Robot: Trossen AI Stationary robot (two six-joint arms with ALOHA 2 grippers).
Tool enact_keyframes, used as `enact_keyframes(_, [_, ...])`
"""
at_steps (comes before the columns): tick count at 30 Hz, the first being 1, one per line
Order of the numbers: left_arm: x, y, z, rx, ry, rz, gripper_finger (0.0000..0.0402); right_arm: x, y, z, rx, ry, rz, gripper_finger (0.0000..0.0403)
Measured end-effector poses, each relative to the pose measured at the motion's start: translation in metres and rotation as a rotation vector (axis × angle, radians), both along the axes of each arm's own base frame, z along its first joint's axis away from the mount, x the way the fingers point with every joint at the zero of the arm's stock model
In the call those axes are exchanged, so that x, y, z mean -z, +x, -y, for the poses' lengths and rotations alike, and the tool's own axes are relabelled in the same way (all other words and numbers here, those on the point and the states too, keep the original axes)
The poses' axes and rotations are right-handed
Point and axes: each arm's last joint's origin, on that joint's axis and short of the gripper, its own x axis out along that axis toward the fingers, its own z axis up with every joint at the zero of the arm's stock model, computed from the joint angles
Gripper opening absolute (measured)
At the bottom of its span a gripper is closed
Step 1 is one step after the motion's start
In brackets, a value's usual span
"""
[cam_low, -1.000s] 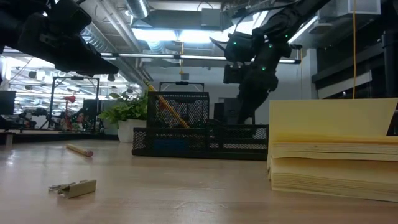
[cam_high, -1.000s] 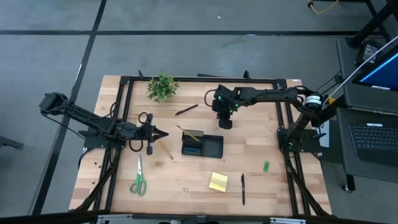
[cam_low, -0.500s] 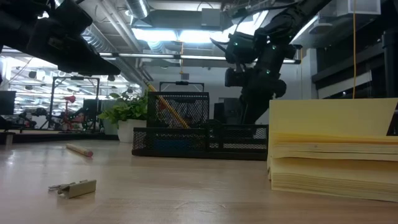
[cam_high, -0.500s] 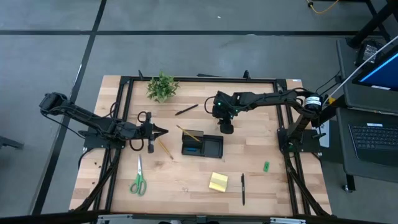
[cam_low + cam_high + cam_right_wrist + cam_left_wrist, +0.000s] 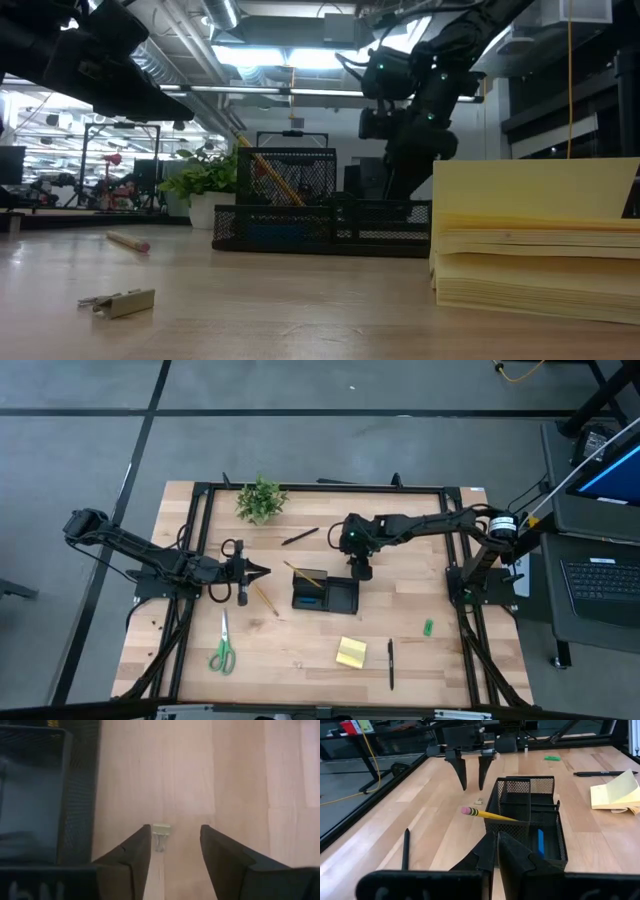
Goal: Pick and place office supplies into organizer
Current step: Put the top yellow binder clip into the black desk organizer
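1. Hovering just behind the organizer, the right gripper points down at the pale wood-plank table, its two dark tapered fingers spread apart with nothing held.
2. A small pale clip-like piece lies flat on the boards between those fingers, nearer one of them; whether it touches that finger cannot be told.
3. The organizer is a black wire-mesh tray, rectangular, with one taller square section at its left end and lower compartments beside it.
4. A thin wooden pencil with a pink eraser leans tilted out of the taller section; a small blue block sits in a lower compartment.
5. The left gripper waits left of the organizer, above the table, its dark fingers closed together and empty.
6. Loose on the table: green-handled scissors front left, a yellow sticky-note pad with curled sheets, a black pen beside it, a tiny green piece to the right, another pencil near the left gripper, and a dark pen towards the back.
7. A leafy green plant stands at the back edge.
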Motion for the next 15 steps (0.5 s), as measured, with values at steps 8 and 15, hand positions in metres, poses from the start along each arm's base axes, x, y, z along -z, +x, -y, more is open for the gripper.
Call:
enact_keyframes(8, [0.001, 0.000, 0.000, 0.000, 0.002, -0.006, 0.0019, 0.021, 0.003, 0.001, 0.001, 0.018, -0.066, 0.0170])
enact_keyframes(15, [0.001, 0.000, 0.000, 0.000, 0.004, -0.012, 0.0022, 0.027, 0.005, 0.001, 0.005, 0.021, -0.071, 0.0170])
